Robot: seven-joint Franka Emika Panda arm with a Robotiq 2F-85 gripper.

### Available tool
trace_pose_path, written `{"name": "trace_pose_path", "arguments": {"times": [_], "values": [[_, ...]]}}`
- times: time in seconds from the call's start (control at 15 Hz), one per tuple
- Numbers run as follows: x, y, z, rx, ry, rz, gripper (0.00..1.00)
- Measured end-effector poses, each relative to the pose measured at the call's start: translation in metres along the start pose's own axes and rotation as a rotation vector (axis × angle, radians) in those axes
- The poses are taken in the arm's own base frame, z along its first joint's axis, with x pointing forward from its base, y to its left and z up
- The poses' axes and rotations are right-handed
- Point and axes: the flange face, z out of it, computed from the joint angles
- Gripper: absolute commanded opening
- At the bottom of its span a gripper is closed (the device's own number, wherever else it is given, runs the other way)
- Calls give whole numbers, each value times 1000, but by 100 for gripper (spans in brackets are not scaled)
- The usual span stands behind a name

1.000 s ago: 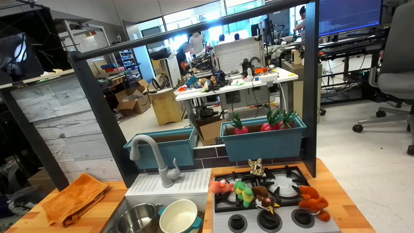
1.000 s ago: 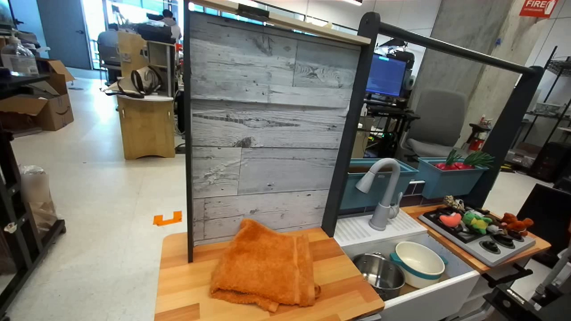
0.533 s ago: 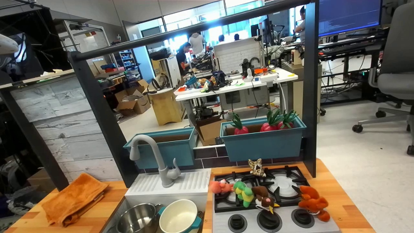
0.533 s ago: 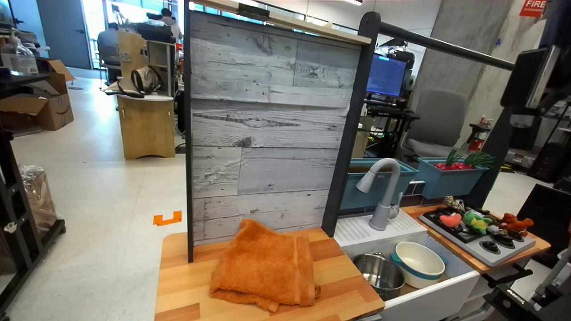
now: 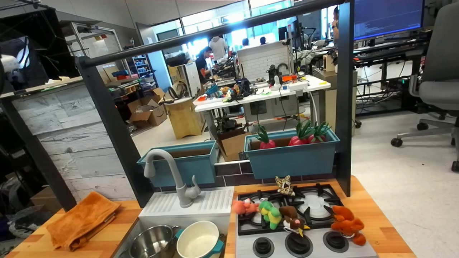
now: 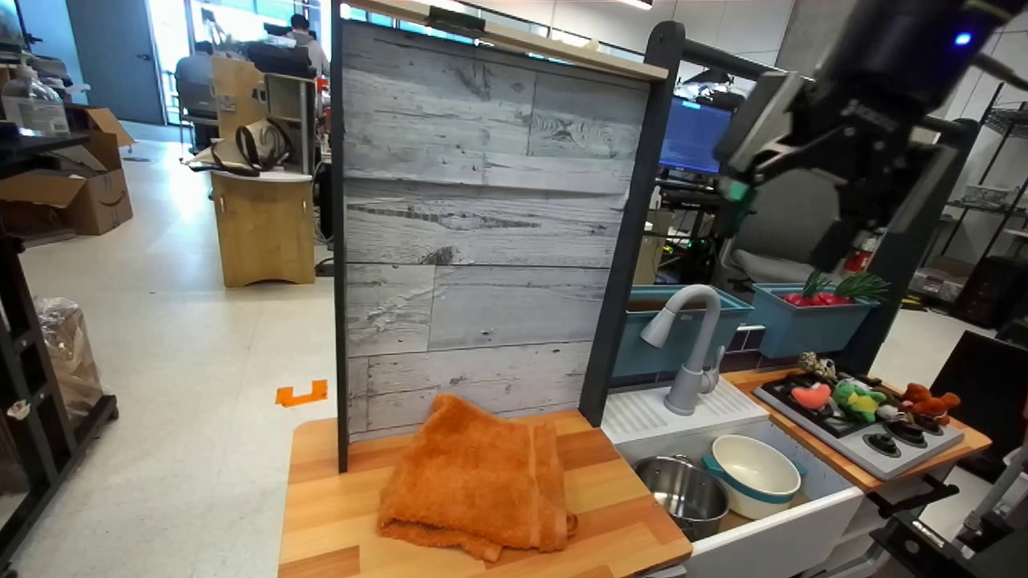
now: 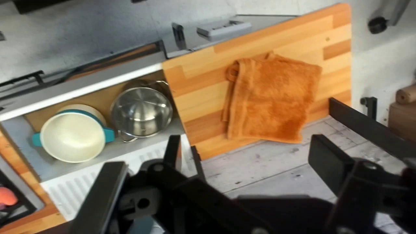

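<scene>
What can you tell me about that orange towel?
The orange towel looks like plush terry cloth, with a flatter band near one edge. It lies loosely folded in layers, slightly rumpled, on the wooden countertop, its back edge seemingly resting against the gray plank-look panel. Nothing grips it.

A black wrist with a blue light carries blocky black fingers.
</scene>
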Motion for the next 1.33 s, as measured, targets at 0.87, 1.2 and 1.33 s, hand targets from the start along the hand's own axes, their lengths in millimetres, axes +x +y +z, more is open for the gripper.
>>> {"name": "trace_pose_path", "arguments": {"times": [0.87,1.2,1.33], "values": [[23,-69,119,33,55,49,100],[30,-72,166,46,58,96,100],[38,-78,200,36,70,99,100]]}}
